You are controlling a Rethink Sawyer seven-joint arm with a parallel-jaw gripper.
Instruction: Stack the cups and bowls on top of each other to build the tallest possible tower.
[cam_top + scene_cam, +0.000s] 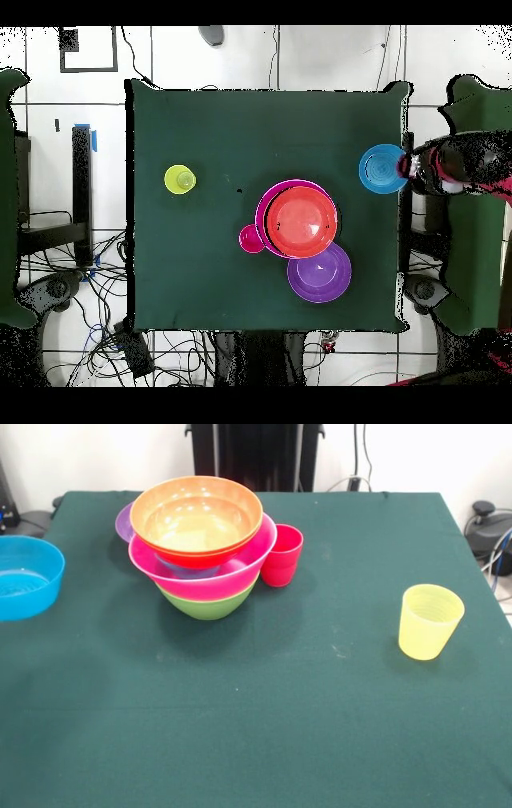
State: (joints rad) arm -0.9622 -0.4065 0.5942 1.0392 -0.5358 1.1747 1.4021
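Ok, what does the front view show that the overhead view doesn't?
Front only: the tower's layers from the side, with the green bowl at the bottom, the pink bowl above it and the orange bowl on top. Overhead only: the whole purple bowl beside the tower; from the front it is mostly hidden behind it. Both: the tower, the red cup next to it, the yellow cup standing apart, and the blue bowl near the table's edge.
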